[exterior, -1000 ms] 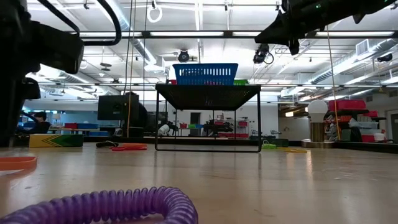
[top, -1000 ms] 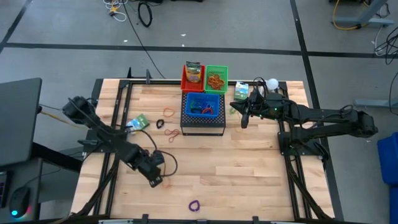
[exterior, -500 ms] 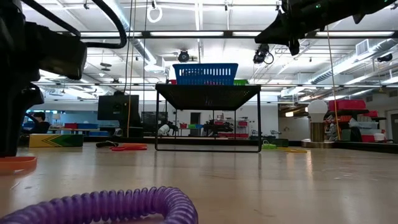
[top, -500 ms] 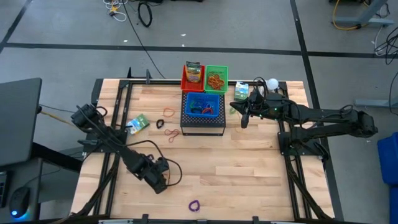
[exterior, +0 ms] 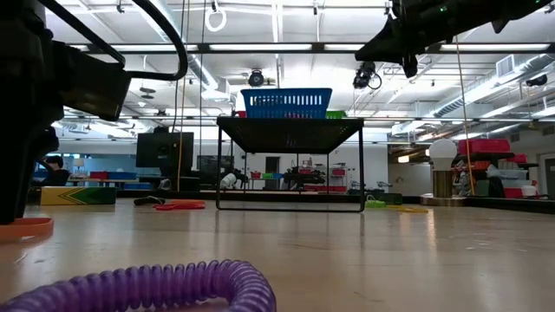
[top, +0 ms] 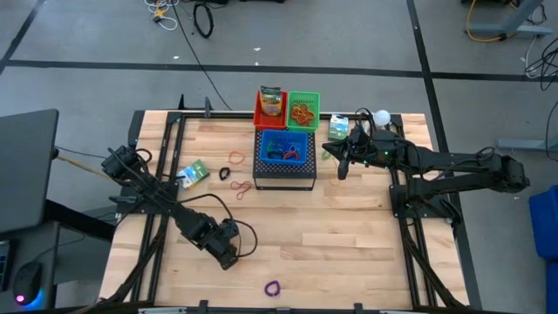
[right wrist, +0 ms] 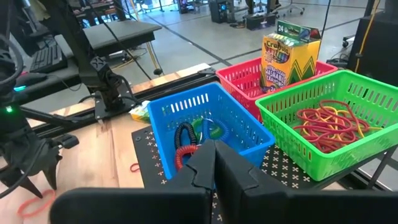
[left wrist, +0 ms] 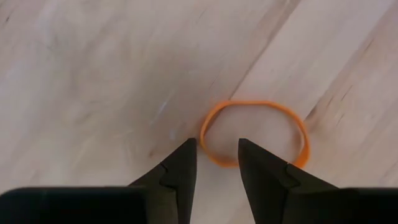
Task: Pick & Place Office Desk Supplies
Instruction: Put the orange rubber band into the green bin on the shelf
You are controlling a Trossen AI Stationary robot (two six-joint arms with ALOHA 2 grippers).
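Low over the wooden table (top: 349, 235), the left pincer (left wrist: 216, 158) hangs half-open and empty, its tips straddling the near rim of a thin orange rubber band (left wrist: 255, 132) lying flat, long axis crosswise to the fingers.

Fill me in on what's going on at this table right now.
The robot is sorting office supplies into small baskets. The left gripper is low over the wooden table, fingers open astride the near edge of a thin orange rubber band, not yet gripped. The right gripper hangs shut and empty beside the blue plastic basket of coiled loops. The green plastic basket already holds rubber bands, and a purple coiled loop lies loose near the table's front edge.
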